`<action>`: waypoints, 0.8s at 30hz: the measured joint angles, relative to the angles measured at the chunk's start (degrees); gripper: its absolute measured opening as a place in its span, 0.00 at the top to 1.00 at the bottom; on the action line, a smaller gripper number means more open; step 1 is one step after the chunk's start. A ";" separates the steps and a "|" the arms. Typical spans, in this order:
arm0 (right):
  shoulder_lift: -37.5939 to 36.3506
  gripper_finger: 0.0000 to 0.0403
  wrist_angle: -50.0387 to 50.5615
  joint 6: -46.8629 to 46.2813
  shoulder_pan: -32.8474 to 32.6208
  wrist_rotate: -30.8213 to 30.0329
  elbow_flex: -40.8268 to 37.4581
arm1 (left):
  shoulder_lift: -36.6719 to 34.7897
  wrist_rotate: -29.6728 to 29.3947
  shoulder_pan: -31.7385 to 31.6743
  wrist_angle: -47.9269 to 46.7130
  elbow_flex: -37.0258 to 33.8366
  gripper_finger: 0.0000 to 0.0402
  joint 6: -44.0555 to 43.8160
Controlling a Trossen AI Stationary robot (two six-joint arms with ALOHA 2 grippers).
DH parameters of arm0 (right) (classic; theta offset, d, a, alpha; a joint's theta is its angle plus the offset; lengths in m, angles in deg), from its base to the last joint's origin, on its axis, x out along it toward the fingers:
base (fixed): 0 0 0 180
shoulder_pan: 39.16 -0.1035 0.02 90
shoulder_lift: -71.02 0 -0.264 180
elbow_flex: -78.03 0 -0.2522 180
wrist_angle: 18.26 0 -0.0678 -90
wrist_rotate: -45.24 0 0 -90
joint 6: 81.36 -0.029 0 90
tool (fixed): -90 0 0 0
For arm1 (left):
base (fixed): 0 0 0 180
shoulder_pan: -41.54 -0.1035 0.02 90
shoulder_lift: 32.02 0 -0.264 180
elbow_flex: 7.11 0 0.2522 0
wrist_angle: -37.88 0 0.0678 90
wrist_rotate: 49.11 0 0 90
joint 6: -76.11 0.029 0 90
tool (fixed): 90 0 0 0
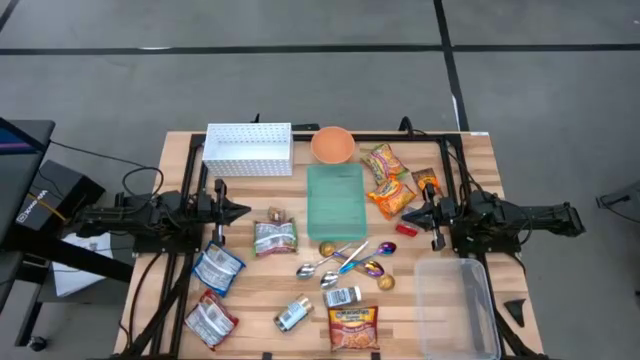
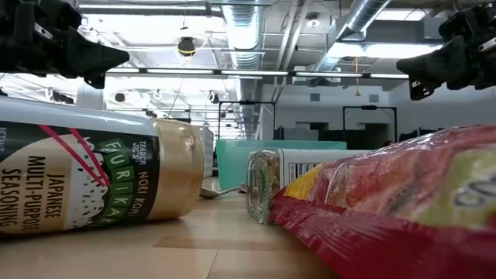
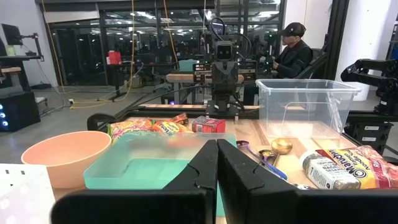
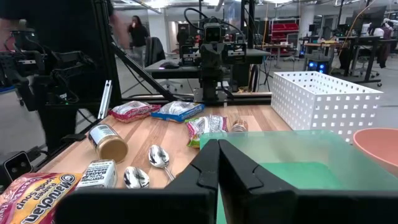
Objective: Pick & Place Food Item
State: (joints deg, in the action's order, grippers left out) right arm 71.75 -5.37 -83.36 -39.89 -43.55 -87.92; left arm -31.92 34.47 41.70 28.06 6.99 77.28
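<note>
Seasoning jar (image 2: 85,177) beside noodle packet (image 2: 403,201)

Your high view looks straight down on the whole tabletop (image 1: 300,300) from well above. Your low view sits at surface level, pressed close against a seasoning jar (image 2: 93,178) and facing the room behind. Each wrist view looks level across the tabletop past its own fingers (image 3: 214,171), facing the opposite arm. Both wrist views and the high view share the teal tray (image 4: 280,155) and pink bowl (image 3: 65,152).
</note>
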 joint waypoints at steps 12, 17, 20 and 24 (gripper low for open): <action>0.00 1.00 -0.01 0.00 -0.01 0.00 -0.01 | 0.01 0.24 0.00 0.00 0.02 1.00 0.00; 0.00 1.00 -0.01 0.00 0.01 0.00 -0.01 | 0.48 0.22 -0.20 0.01 0.00 1.00 0.00; 0.00 1.00 0.00 0.00 -0.01 0.00 0.00 | 0.75 0.19 -0.20 0.13 0.01 1.00 0.07; 0.00 1.00 0.00 0.00 0.01 0.00 -0.01 | 1.37 1.22 0.04 4.63 0.00 1.00 -2.17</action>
State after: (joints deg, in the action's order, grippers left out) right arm 71.75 -5.37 -83.36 -39.88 -43.55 -87.93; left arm -30.55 35.69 41.74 32.69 6.99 75.11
